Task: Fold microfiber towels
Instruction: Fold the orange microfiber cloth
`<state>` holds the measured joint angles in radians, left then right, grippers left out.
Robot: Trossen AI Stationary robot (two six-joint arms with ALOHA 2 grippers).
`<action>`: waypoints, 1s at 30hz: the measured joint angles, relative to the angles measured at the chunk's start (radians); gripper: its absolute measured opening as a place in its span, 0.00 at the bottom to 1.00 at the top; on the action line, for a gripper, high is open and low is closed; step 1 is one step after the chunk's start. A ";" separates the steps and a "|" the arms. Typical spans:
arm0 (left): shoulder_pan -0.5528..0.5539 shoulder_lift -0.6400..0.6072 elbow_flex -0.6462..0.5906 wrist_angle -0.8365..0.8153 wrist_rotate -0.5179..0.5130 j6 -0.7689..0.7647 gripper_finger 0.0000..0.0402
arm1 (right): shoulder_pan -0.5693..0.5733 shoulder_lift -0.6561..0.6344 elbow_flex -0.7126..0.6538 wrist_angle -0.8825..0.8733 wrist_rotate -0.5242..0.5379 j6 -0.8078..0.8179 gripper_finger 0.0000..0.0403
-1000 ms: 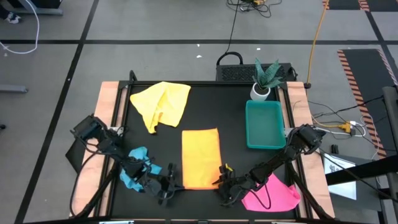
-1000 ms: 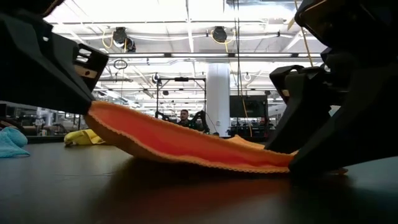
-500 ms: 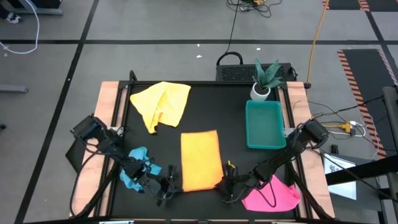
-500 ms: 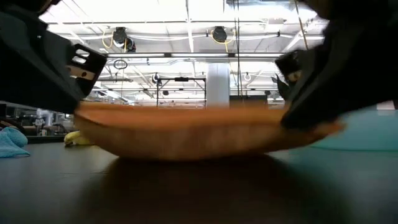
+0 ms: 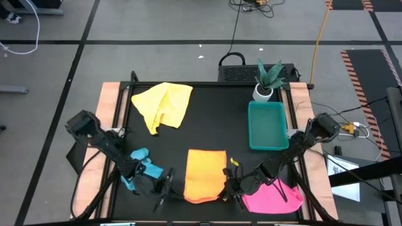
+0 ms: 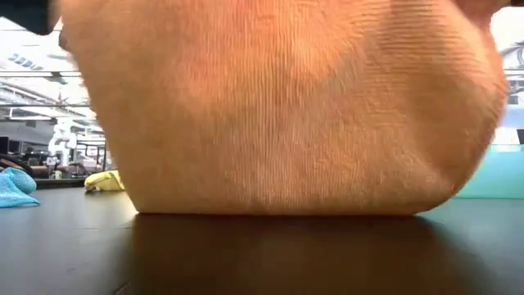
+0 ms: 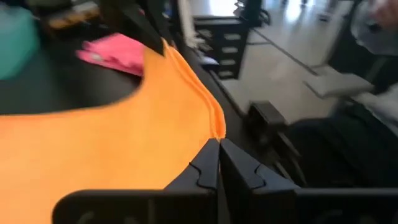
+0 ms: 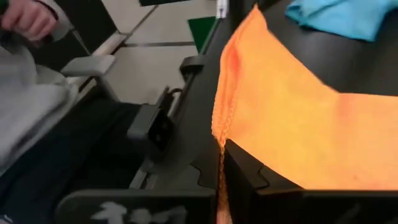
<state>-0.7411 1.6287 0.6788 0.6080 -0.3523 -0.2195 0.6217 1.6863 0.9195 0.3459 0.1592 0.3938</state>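
Towel, orange-yellow [image 5: 206,176], lower centre of frame on the black worktop [image 5: 220,113], long axis running top to bottom, near edge lifted. Left gripper [image 5: 171,187] pinches its lower-left corner, fingers closed; right gripper [image 5: 231,188] pinches the lower-right corner, fingers closed.

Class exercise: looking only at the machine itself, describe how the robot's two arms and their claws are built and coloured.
Both arms are dark, slim and jointed, with black cables looping beside them. The left claw and right claw each have two flat black fingers with notched inner edges. The right arm carries a small yellow marking near its wrist.
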 joint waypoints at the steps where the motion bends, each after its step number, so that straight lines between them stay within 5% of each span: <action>1: 0.007 -0.022 0.000 -0.028 -0.021 0.000 0.03 | -0.015 -0.017 0.000 -0.028 0.002 0.014 0.01; 14: 0.222 -0.100 0.000 -0.425 -0.149 -0.071 0.01 | -0.241 -0.089 0.000 -0.392 0.076 0.097 0.01; 30: 0.299 -0.172 0.000 -0.562 -0.142 -0.214 0.01 | -0.301 -0.089 -0.031 -0.421 0.111 0.104 0.01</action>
<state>-0.4423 1.4563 0.6788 0.0455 -0.4948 -0.4330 0.3206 1.5974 0.8882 -0.0748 0.2698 0.4981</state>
